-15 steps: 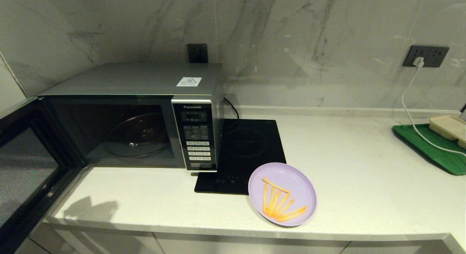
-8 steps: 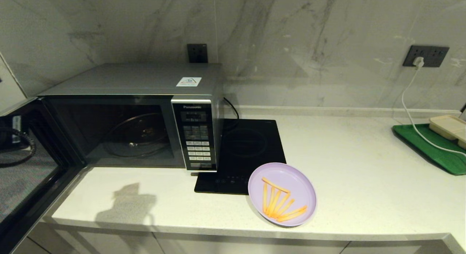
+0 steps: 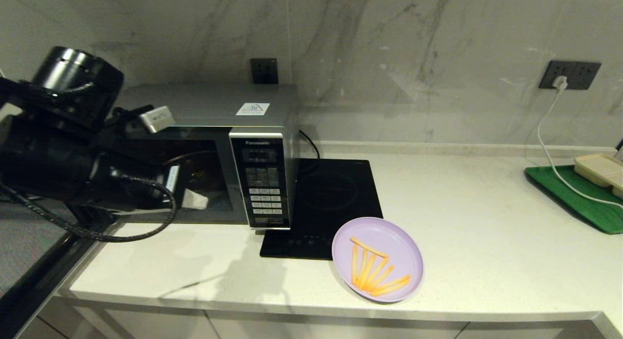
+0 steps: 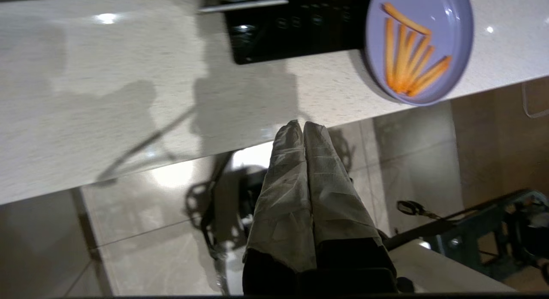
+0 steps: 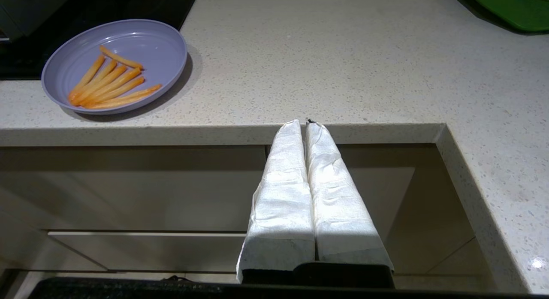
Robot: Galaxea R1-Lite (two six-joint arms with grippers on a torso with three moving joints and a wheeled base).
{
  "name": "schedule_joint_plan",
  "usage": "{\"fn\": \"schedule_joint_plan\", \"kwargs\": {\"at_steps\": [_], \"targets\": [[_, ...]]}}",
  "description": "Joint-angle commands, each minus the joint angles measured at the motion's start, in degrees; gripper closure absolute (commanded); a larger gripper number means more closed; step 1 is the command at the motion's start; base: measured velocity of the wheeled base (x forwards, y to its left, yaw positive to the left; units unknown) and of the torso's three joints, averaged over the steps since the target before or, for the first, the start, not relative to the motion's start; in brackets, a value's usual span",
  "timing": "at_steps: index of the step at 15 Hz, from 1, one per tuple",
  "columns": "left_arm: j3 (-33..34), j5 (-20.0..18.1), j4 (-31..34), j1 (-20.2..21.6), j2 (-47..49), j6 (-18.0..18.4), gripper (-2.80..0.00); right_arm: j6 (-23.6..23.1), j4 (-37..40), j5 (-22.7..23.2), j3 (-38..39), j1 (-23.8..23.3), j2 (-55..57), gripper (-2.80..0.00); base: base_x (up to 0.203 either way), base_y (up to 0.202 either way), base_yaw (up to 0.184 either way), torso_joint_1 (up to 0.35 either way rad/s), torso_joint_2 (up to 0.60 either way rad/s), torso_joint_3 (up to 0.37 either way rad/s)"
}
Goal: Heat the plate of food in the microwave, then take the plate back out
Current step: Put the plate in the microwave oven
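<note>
The lilac plate of food (image 3: pixel 377 260), with thin orange fries, sits near the counter's front edge, partly on the black cooktop's corner. The left wrist view shows the plate (image 4: pixel 418 46) too, as does the right wrist view, plate (image 5: pixel 116 65). The silver microwave (image 3: pixel 204 103) stands at the back left with its door (image 3: pixel 29 241) swung open to the left. My left arm (image 3: pixel 63 154) hangs in front of the open cavity and hides part of it. My left gripper (image 4: pixel 303 124) is shut and empty above the counter's front edge. My right gripper (image 5: pixel 305 121) is shut and empty, low by the counter edge, right of the plate.
A flat black induction cooktop (image 3: pixel 331 198) lies right of the microwave. At the far right a green tray (image 3: pixel 574 198) carries a beige container (image 3: pixel 601 169), and a white cable (image 3: pixel 547 134) runs to a wall socket. Cabinet fronts (image 5: pixel 128 196) lie below the counter.
My left arm has come up from the left into the head view and now stands in front of the microwave's open cavity. The plate and the door have not moved.
</note>
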Motion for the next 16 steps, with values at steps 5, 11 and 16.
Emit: {"fn": "schedule_joint_plan", "kwargs": {"at_steps": [5,11,16], "targets": [[-0.49,0.04,-7.50,-9.93,11.76,-5.50,-2.80,0.03,0.05,0.00,0.00,0.02,0.05,0.00,0.000,0.000,0.000,0.000,0.00,0.000],[-4.85,17.81,-5.84,-21.35,21.26,-13.94,-2.80,0.03,0.05,0.00,0.00,0.02,0.05,0.00,0.000,0.000,0.000,0.000,0.00,0.000],[-9.48,18.20,-0.39,-25.70,26.60,-21.37,-2.80,0.03,0.05,0.00,0.00,0.02,0.05,0.00,0.000,0.000,0.000,0.000,0.00,0.000]]}}
